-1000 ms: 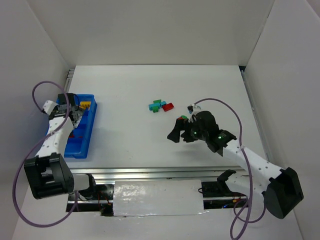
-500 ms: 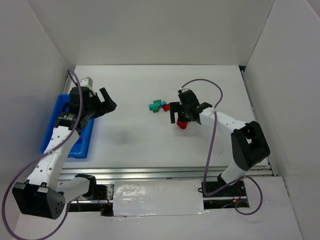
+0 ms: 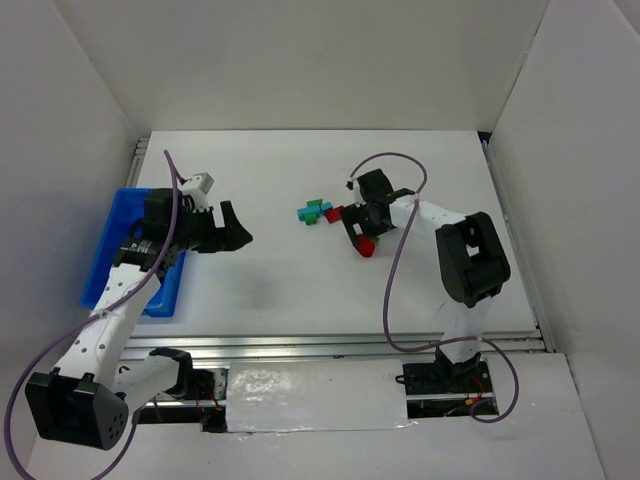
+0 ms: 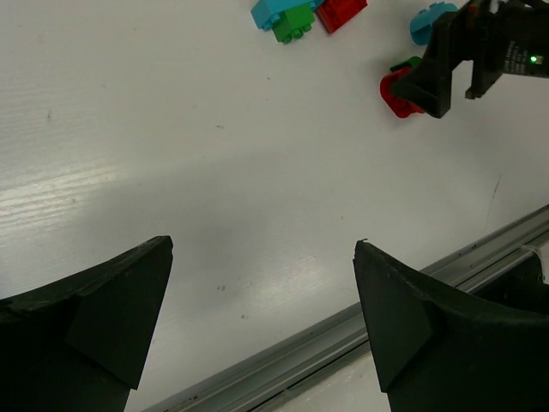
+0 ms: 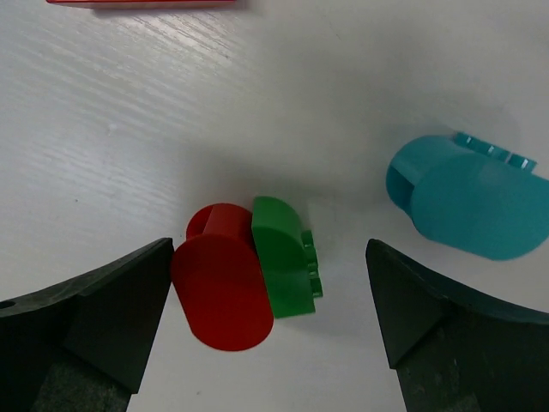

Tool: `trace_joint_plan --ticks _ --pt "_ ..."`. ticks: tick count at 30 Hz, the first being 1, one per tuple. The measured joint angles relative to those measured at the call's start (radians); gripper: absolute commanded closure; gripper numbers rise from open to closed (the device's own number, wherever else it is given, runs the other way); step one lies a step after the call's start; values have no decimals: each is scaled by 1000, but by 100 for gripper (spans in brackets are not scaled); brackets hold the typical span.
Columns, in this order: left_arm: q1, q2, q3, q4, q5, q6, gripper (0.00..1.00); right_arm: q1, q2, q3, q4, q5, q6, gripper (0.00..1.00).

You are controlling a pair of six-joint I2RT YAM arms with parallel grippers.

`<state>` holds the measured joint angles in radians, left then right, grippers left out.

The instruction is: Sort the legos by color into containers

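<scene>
Pickup stage | right gripper (image 5: 268, 249) spread wide, straddling touching red brick (image 5: 221, 296) and green brick (image 5: 283, 266) on tabletop (image 3: 280, 180), evidently lining up a grasp | left gripper (image 4: 262, 243) open, empty, hovering near tray (image 3: 108, 250) | loose bricks (image 3: 318, 212) unsorted

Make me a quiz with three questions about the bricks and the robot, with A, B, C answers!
1. Where on the table is the blue tray? A middle; B right side; C left side.
2. Which colour brick touches the red rounded brick? A green; B yellow; C white.
3. The right gripper is: A shut on a brick; B open; C hidden.
Answers: 1 C, the tray lies at the left edge. 2 A, the green brick sits right against it. 3 B, its jaws stand wide apart with both bricks between them.
</scene>
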<state>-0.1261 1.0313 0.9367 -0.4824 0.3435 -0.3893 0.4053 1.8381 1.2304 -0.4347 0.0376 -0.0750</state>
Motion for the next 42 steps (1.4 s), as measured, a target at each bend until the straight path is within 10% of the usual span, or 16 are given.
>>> trace_joint_plan --ticks 8,12,18,27,42 --pt "0 2 -2 5 36 2 1 -5 49 40 -69 -100 -52 16" --pt "0 14 -2 5 39 2 1 -5 65 70 -90 -146 -49 61" --pt "0 25 -2 18 40 -20 1 51 -50 -26 -39 -144 3 87" --pt "-80 85 -102 256 222 -297 0 452 -566 -277 227 -245 42 88" --pt "-427 112 -60 337 185 -397 19 570 -716 -383 393 -174 119 83"
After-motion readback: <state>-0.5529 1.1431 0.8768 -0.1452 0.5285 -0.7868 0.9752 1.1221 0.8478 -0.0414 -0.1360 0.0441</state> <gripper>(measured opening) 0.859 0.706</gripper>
